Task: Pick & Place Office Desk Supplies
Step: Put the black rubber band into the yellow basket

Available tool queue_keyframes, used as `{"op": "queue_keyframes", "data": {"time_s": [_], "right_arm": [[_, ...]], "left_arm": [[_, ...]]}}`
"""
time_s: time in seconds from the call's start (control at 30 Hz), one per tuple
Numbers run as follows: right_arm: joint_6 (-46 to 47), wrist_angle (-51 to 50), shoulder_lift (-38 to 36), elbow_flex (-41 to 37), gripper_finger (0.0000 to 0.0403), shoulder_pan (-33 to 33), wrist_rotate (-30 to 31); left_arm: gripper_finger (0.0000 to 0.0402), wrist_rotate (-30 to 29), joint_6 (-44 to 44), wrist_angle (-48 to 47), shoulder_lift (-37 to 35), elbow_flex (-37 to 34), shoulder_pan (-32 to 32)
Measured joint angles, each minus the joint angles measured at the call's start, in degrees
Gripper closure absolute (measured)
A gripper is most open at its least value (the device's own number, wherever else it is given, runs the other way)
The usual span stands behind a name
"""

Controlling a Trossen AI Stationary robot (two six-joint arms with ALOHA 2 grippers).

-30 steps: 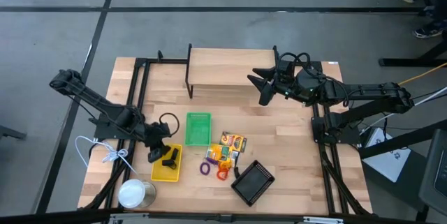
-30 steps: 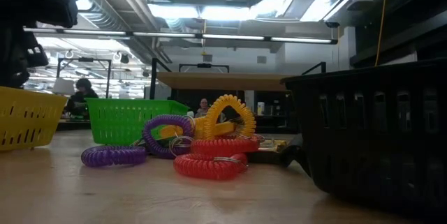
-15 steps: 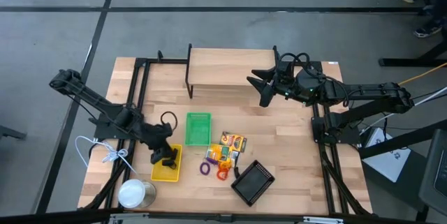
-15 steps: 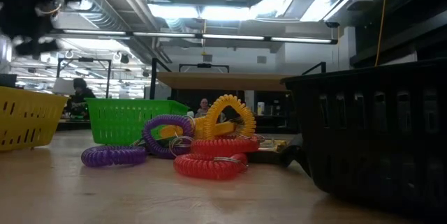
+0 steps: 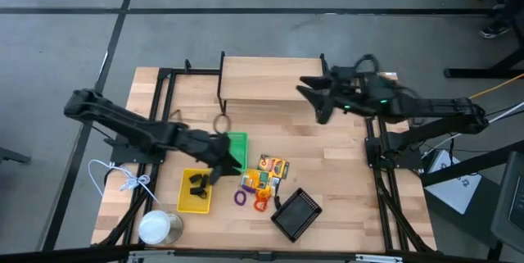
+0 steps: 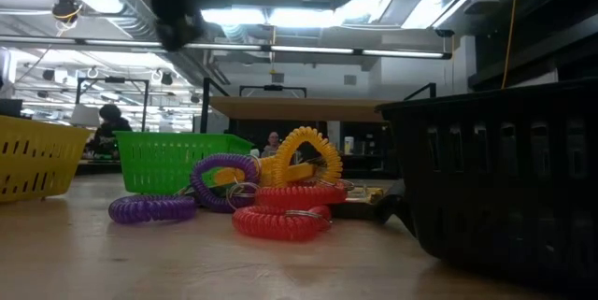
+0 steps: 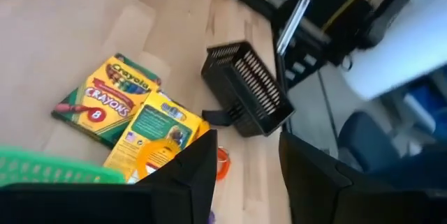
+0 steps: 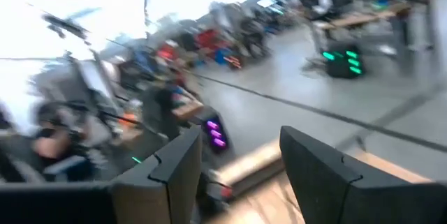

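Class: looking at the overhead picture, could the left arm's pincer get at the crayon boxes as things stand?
Probably yes: the left pincer hangs open just beside the crayon boxes, with nothing between.

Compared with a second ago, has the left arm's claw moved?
Yes. The left gripper swung from over the yellow tray toward the green tray.

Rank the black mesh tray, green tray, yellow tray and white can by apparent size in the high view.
1. Black mesh tray
2. Yellow tray and green tray: look alike, and the left arm hides part of each
3. White can, smallest
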Motion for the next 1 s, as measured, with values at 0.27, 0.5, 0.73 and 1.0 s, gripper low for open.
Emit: {"op": "queue_keyframes", "data": {"time_s": [0.27,0.5,0.73,1.0], "right_arm": [[7.81,-3.59,-14.24,0.02,0.0206,0.0,-11.14],[11.49,-11.3,-24.16,-0.08,0.0206,0.16,-34.42],[-5.35,-17.01,-35.31,-3.02,0.0206,1.87,-34.17],[-5.54,-18.46,-43.15,-15.96,0.0206,1.88,-27.83]], "left_arm": [[0.0253,9.87,6.66,4.69,16.09,11.07,4.04],[0.0253,21.4,11.55,3.68,28.04,20.34,8.24],[0.0254,26.34,15.26,-0.87,38.36,30.86,11.14],[0.0266,26.08,21.78,-8.28,47.14,44.13,9.81]]}}
